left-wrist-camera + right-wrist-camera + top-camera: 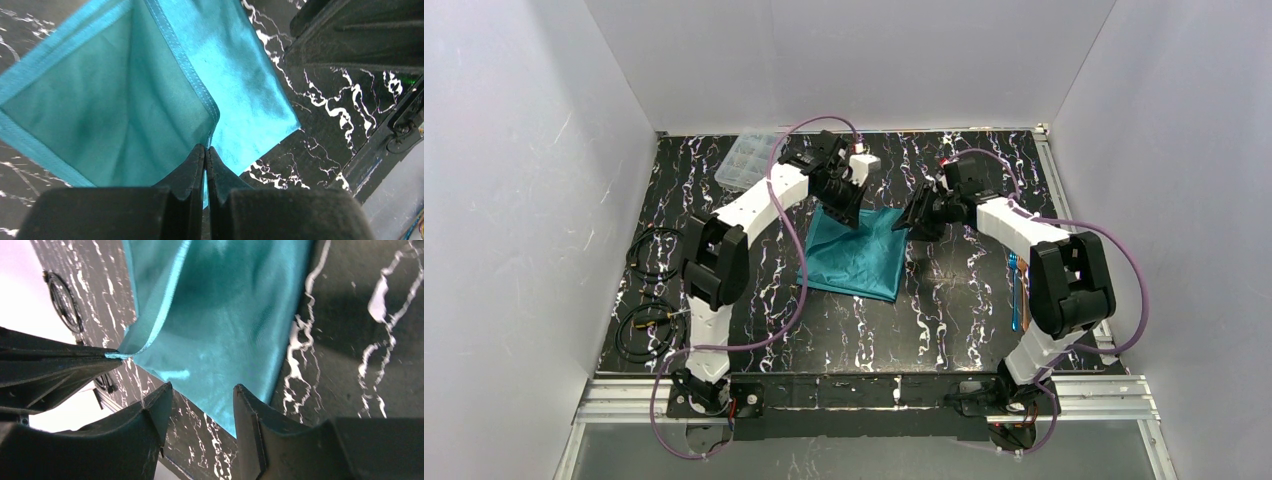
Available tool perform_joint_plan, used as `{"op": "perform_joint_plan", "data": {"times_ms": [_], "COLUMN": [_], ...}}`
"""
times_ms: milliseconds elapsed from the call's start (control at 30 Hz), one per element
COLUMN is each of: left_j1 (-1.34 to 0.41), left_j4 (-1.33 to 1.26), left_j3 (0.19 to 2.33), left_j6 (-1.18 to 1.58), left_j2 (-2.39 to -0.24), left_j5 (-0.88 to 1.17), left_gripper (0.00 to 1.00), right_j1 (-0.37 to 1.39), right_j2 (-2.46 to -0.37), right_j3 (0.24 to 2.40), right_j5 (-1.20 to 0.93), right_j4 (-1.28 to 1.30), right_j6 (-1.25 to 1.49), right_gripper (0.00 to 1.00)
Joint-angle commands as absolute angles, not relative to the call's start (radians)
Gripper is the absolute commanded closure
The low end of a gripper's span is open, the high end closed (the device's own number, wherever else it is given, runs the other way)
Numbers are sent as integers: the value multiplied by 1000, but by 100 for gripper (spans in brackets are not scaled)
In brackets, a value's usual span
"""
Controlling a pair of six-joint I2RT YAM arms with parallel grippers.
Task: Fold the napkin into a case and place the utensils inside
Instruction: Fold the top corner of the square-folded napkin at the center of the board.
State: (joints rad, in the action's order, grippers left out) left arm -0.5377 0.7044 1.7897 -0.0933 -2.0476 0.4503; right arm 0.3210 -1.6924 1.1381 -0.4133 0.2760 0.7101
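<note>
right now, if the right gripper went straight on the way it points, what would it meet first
Most likely the napkin: its corner lies just ahead of the open right gripper, though depth is hard to judge.

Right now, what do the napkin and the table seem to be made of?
The napkin looks like woven cloth with a satin sheen: stitched hem, soft folds, glossy highlights. The table looks hard and black with white marble-like veins, perhaps printed laminate.
</note>
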Motion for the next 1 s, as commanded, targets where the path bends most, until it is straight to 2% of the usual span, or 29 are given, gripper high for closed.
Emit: {"op": "perform_joint_plan", "data": {"times_ms": [0, 167, 300, 600, 967], "left_j1": [-577, -636, -661, -684, -730], "left_j4": [707, 666, 664, 658, 648], "left_j3": [1728, 1667, 1673, 1662, 1592], "left_j6": [-88, -99, -88, -83, -182], "left_j2": [-1985, -1964, -1983, -1990, -1989], "left_j5": [480, 478, 479, 486, 530], "left_gripper": [100, 100, 100, 100, 100], "right_j1": [283, 244, 234, 226, 218], "right_j2": [-1641, -1615, -1632, -1720, -1840], "right_j3": [1101, 1064, 1078, 1102, 1239], "right_j5": [-371, -340, -331, -285, -269], "right_j4": [359, 367, 382, 396, 406], "right_j6": [729, 724, 701, 650, 632], "right_gripper": [43, 44, 49, 54, 56]}}
